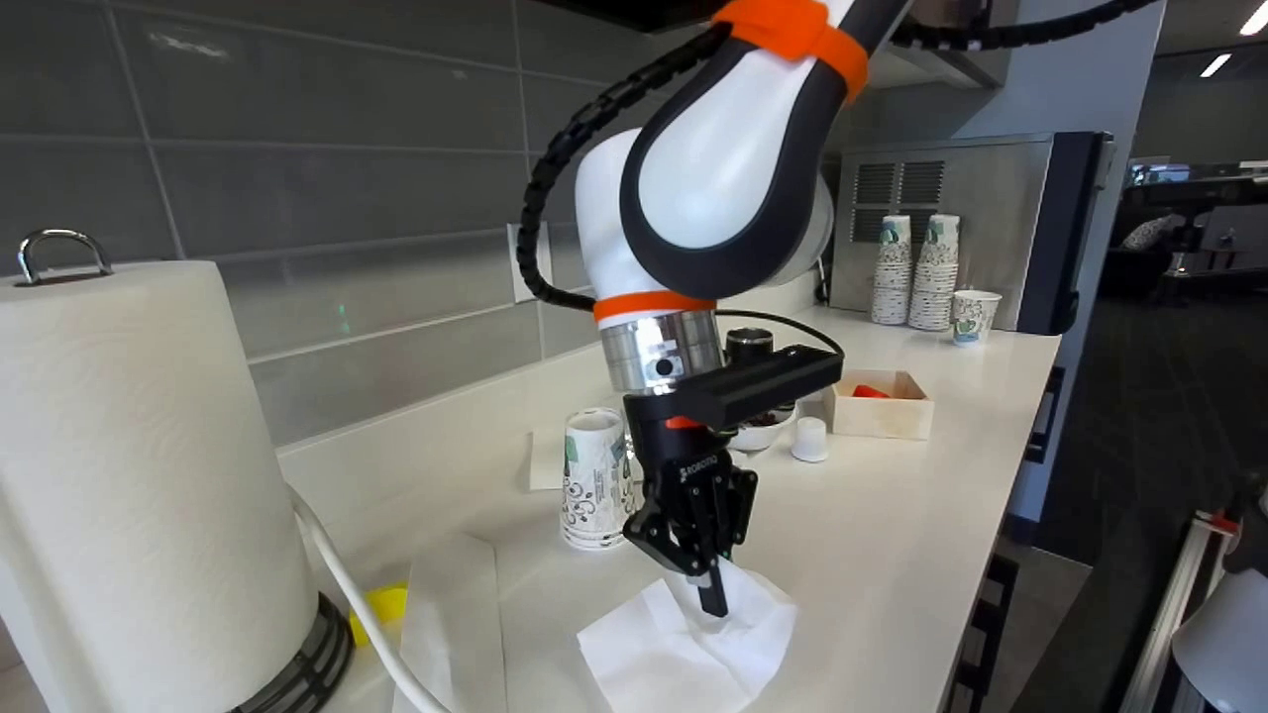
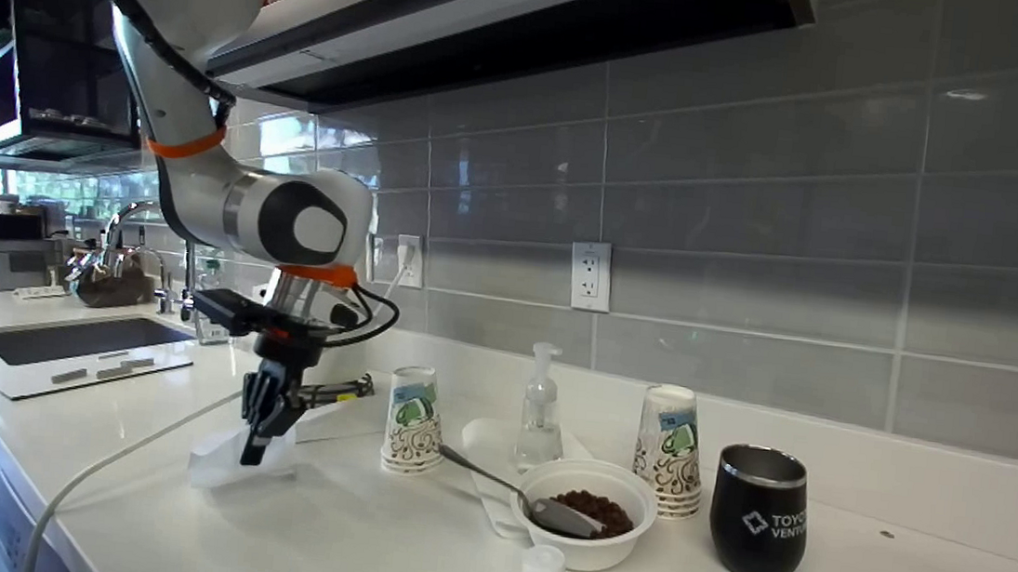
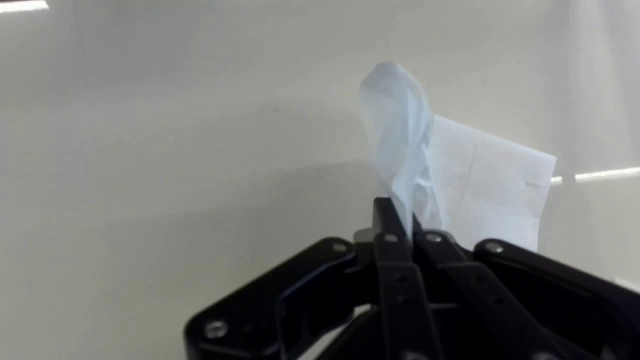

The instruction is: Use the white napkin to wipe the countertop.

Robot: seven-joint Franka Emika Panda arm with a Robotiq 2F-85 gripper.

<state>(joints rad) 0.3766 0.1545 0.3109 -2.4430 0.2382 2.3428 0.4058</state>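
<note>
Wrist view: I find the black two-finger gripper (image 3: 402,217) closed on a raised fold of the thin, crumpled white paper napkin (image 3: 490,185), the remainder loose to one side. Landmark: the upright stack of patterned white paper cups (image 1: 594,480) nearest the gripper. The napkin lies on the smooth off-white countertop (image 1: 872,555), forward of that stack and apart from it. Whether the fingertips (image 1: 712,597) touch the surface, I cannot tell.

Hazards, in my judgement: dragging too low would scrape bare fingertips; too high would trail paper without wiping. Held by one fold, the sheet could tear or slip free under friction. A stroke toward the stack could topple it. Beyond the stack, the grey metal spoon (image 2: 557,515) in the round white bowl (image 2: 600,554) points its handle at the cups; a long sweep could catch it. On the stack's opposite side, the white cable (image 1: 359,602) could snag.
</note>
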